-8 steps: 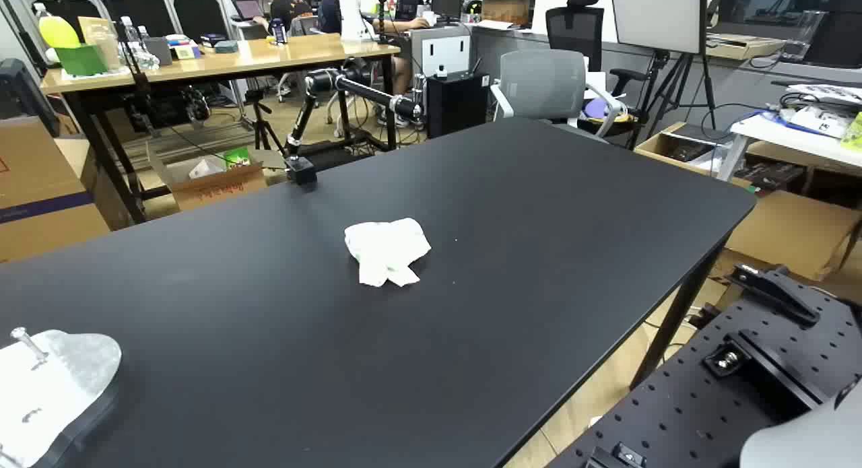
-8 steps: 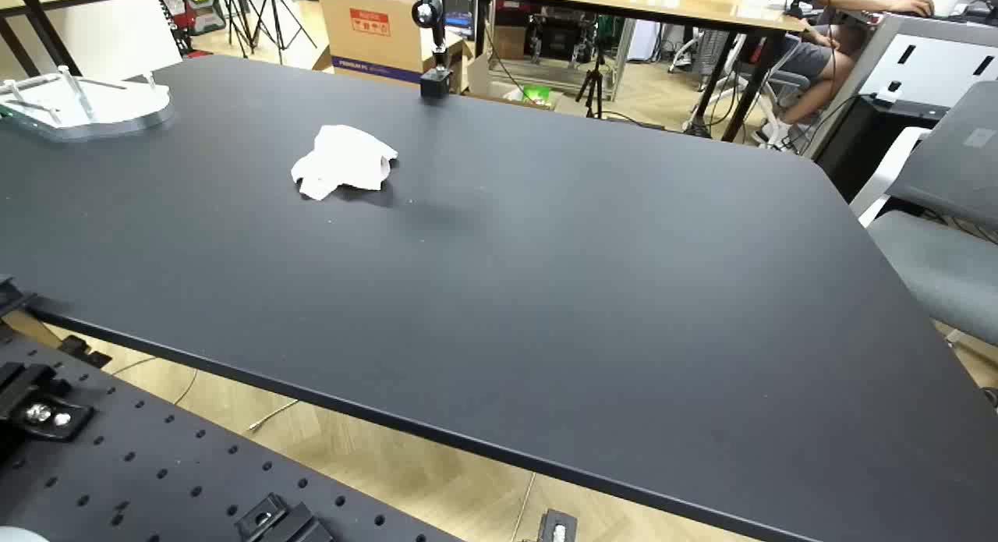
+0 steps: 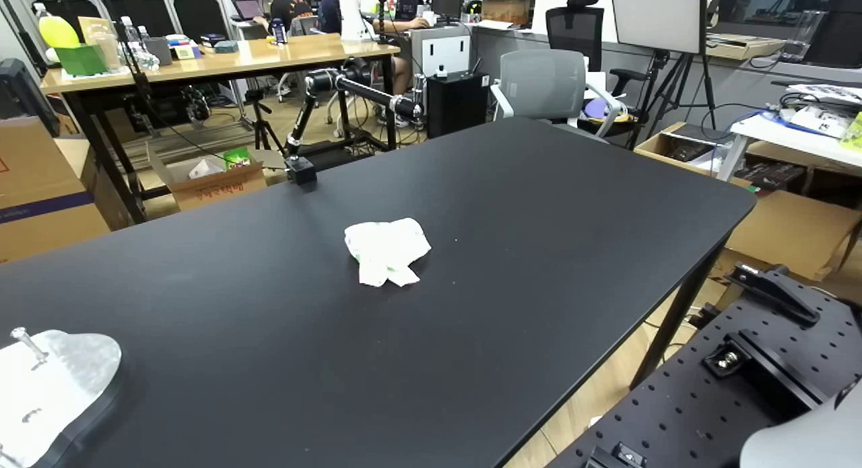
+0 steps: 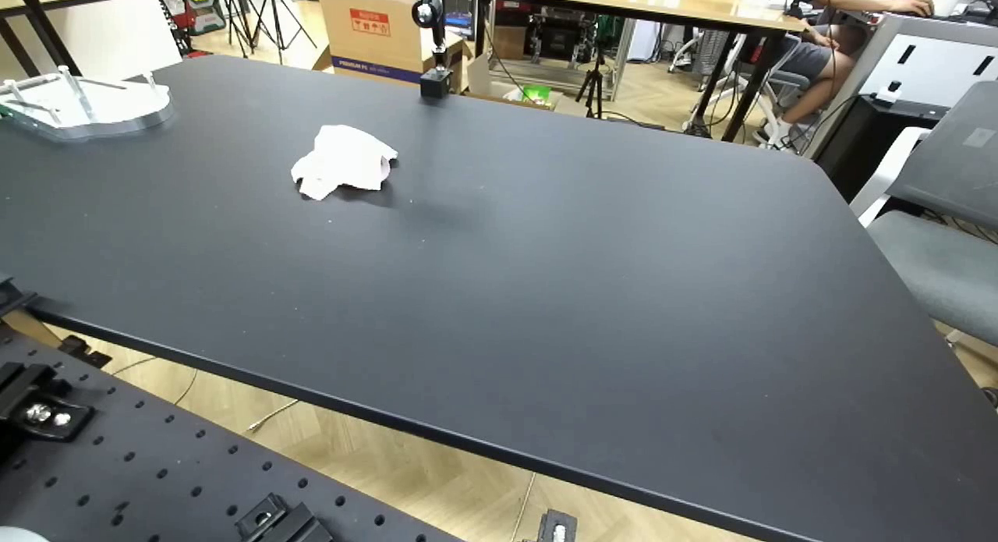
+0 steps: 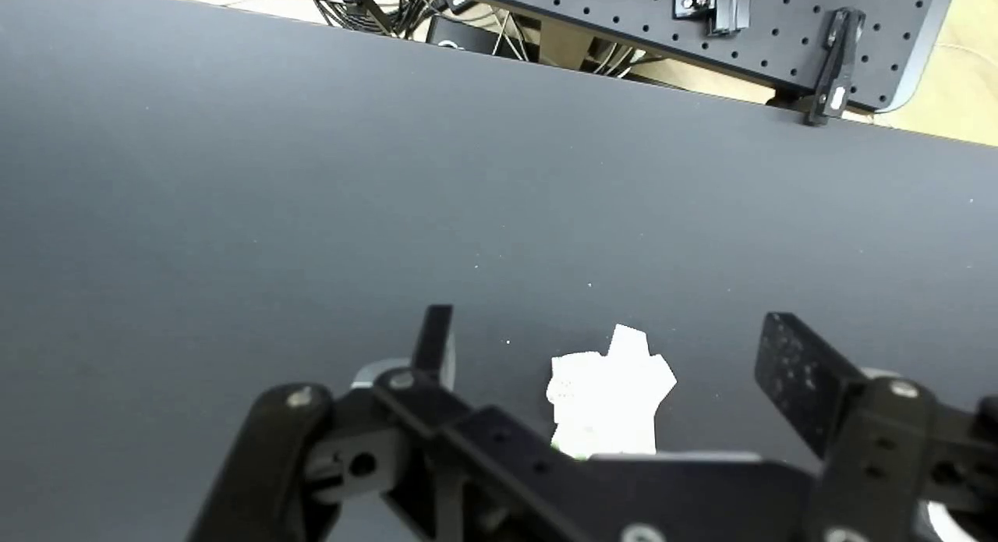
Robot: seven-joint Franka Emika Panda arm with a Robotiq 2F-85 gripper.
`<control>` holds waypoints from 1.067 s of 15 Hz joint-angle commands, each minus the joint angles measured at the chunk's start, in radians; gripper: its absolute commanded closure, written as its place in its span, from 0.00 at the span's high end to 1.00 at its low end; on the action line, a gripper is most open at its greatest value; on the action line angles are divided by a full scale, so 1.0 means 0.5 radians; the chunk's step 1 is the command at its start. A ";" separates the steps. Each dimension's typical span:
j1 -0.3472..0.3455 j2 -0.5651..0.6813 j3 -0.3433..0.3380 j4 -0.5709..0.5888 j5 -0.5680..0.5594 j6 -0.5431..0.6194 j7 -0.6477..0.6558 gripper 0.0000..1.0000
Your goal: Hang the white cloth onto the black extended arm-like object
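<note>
The white cloth (image 3: 388, 249) lies crumpled on the black table, and it also shows in an exterior view (image 4: 345, 161). In the wrist view the cloth (image 5: 612, 394) appears between the fingers, its lower part hidden by the gripper body. My gripper (image 5: 608, 331) is open and empty, above the table and apart from the cloth. The black jointed arm-like object (image 3: 370, 93) rises from a block at the table's far edge, bends, and extends sideways. In an exterior view the arm-like object (image 4: 438, 27) is cut off at the top. The gripper is outside both exterior views.
A pale board with upright pegs (image 3: 74, 367) sits on the table, also in an exterior view (image 4: 93, 105). The black table (image 3: 512, 306) borders a perforated black plate (image 3: 673, 394). A grey chair (image 3: 542, 84) stands at the table's far end. Cardboard boxes (image 4: 374, 31) stand beyond.
</note>
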 commanded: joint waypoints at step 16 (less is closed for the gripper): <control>0.033 0.413 0.095 -0.093 -0.102 0.820 0.102 1.00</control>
